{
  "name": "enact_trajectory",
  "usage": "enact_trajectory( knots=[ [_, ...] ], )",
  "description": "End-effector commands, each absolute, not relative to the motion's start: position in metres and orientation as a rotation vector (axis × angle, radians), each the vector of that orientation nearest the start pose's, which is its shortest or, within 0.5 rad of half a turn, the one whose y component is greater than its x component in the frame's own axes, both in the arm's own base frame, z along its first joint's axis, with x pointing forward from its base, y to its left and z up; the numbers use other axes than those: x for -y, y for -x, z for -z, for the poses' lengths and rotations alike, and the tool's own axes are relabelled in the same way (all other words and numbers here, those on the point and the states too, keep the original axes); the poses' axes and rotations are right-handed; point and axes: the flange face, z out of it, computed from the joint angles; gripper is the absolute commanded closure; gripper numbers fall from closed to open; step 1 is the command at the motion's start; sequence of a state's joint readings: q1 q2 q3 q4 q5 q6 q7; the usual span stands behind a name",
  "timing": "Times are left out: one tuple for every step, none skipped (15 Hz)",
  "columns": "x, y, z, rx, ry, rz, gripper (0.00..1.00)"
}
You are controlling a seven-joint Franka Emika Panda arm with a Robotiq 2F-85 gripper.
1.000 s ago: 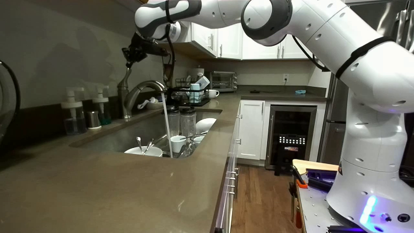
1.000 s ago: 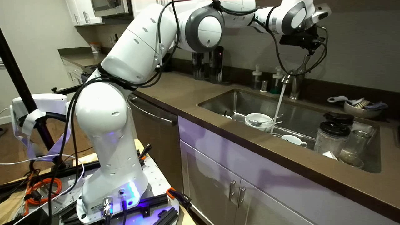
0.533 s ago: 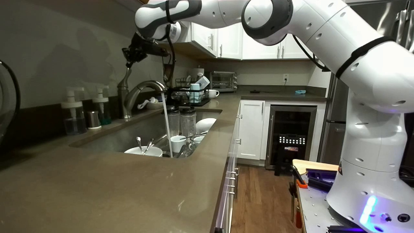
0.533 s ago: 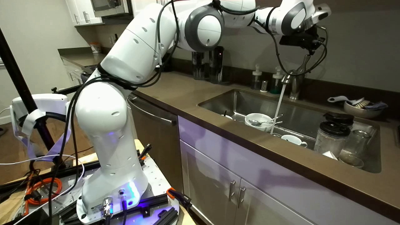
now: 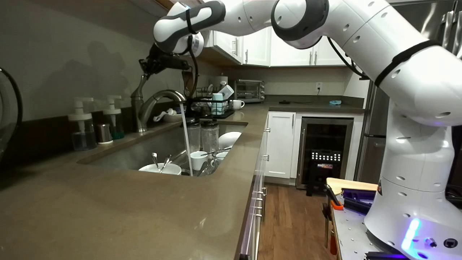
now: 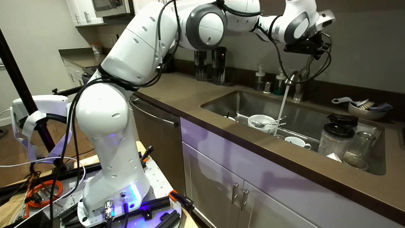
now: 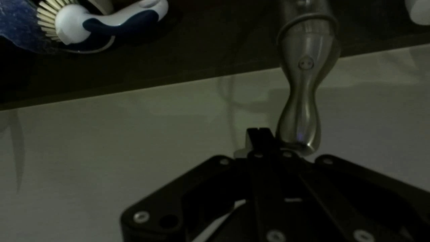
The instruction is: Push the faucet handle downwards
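- The desk (image 5: 144,209) spreads around 7 o'clock in an exterior view.
- The arm (image 6: 142,47) stretches toward 1 to 2 o'clock in an exterior view, its far end turned down. The next move, I judge, is to lower that end, not reach farther.
- The sink (image 6: 259,104) sits near 3 o'clock in an exterior view.
- The faucet (image 5: 146,112) stands between 9 and 10 o'clock in an exterior view. Water (image 5: 186,135) runs from it into the sink, so the push looks not yet carried through.
- The claw (image 7: 259,131) has its jaws together, nothing seen between them. In the wrist view they lie just beside the end of the faucet handle (image 7: 303,85), on its 9 o'clock side; whether they touch I cannot tell. The step in hand seems to be setting up the push or starting it.
- The faucet handle is near 2 o'clock in the wrist view; in both exterior views it leans up toward 1 o'clock, and the next press should drive its upper end toward 6 o'clock there. If the jaws only run alongside, first shift toward 3 o'clock in the wrist view, lest they slide past.
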State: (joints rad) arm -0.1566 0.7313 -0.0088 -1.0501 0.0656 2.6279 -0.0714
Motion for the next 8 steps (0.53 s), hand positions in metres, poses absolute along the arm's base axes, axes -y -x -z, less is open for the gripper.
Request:
enact_trajectory(
  knots=[
    [0.13,-0.777,-0.509,-0.141,2.907,1.265,0.96],
    [0.13,-0.774,-0.51,-0.137,2.914,1.248,0.96],
    [0.13,-0.771,-0.51,-0.133,2.915,1.245,0.96],
    [0.129,-0.769,-0.511,-0.129,2.913,1.259,0.96],
    [0.129,-0.767,-0.513,-0.131,2.907,1.283,0.96],
    [0.131,-0.767,-0.515,-0.144,2.891,1.349,0.96],
    [0.13,-0.766,-0.517,-0.147,2.875,1.38,0.96],
    [0.129,-0.764,-0.519,-0.148,2.859,1.427,0.96]
  ],
)
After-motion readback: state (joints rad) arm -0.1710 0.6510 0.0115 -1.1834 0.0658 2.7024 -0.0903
